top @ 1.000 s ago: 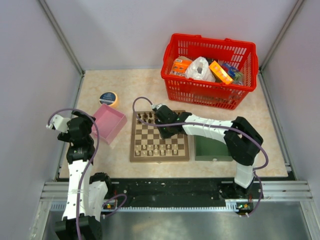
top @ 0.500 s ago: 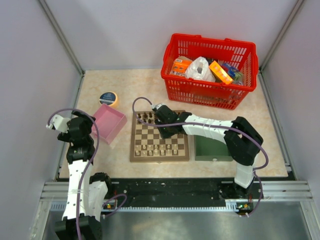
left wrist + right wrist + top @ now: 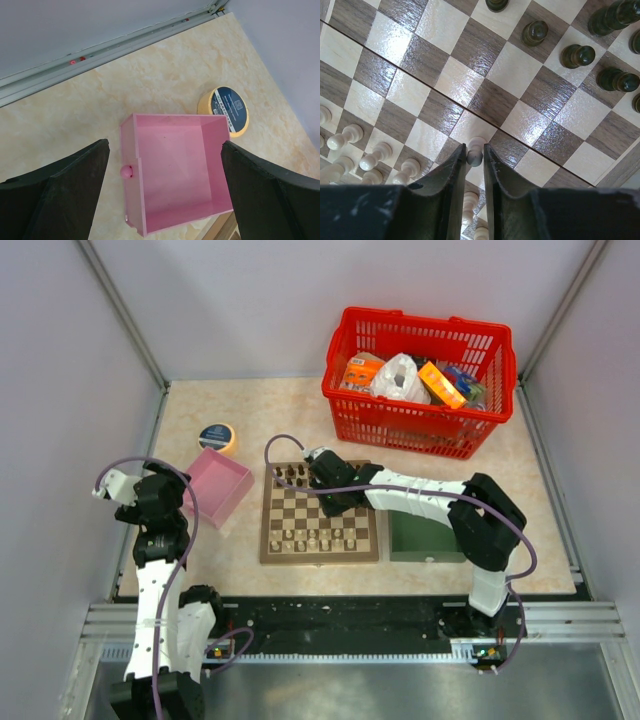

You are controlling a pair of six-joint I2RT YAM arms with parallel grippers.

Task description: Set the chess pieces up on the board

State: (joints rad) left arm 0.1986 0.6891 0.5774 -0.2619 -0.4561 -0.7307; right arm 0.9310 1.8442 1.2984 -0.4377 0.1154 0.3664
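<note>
Right grip: the right gripper (image 3: 475,148) is pinched narrow on a pale pawn (image 3: 475,157), held between its fingertips over a light square near the middle of the board (image 3: 420,55).
Doing it well: lift straight up until the pawn's base is above the neighbouring heads. Carry it level, set it in the centre of its square, and part the fingers only once it stands. The pawn is small and smooth, so a skewed pinch could let it tip or pop out.
Watch: the pale pieces (image 3: 375,156) stand close by the left finger and under the wrist, and a sideways sweep could knock them.
Pale count: about nine in the wrist view, counting the held one. Several are cut off by the fingers or the edge.
Dark count: seven dark pieces (image 3: 576,54) ahead and to the right of the fingers, some cut off by the edge.
Beyond the hand: one green tray (image 3: 425,540) under the right forearm, and one red basket (image 3: 400,425) well beyond.
Left gripper (image 3: 165,150): wide open, holding nothing, hovering over one pink box (image 3: 170,170). One tape roll (image 3: 227,107) lies just past the box.
</note>
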